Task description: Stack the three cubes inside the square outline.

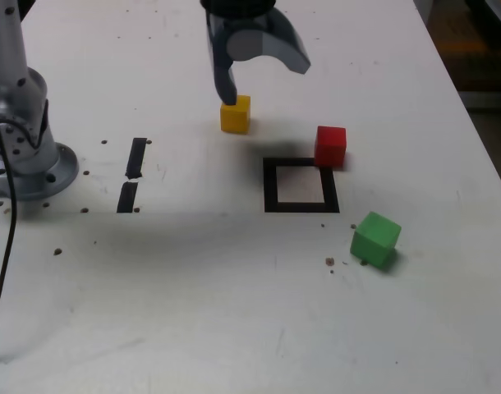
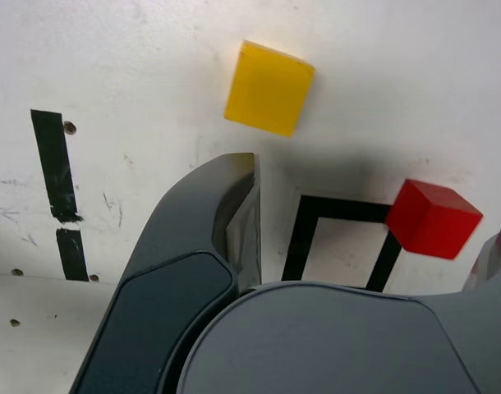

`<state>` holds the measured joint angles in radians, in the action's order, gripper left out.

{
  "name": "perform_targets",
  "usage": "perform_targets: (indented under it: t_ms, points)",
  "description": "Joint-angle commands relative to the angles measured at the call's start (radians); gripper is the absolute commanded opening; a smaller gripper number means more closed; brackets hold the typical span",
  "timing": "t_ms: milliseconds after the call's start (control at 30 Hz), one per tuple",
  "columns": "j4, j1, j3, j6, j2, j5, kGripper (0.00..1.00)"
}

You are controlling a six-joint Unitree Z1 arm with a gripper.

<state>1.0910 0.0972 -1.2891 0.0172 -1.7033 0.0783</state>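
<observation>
Pincer [image 1: 255, 78] hangs over the far part of the white desk [image 1: 234, 320], jaws spread wide, nothing held. One fingertip overlaps the yellow cube [image 1: 236, 114] in the exterior view; in the wrist view the yellow cube [image 2: 269, 88] lies clear of the finger. Red cube [image 1: 330, 146] rests at the far corner of the square outline [image 1: 301, 185] on the exterior view's right, touching the tape. Green cube [image 1: 375, 239] sits near the outline's near corner on that same side, apart from it. Outline interior bare.
</observation>
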Motion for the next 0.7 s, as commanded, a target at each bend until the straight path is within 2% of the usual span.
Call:
perform_targets:
  t_ms: [0,433,667]
  points:
    - [0.026,-0.024,-0.048,0.002,-0.022,0.004,0.99]
    - [0.219,-0.091,-0.309,0.100,-0.193,0.002,0.99]
    - [0.231,-0.095,-0.329,0.133,-0.268,-0.016,0.99]
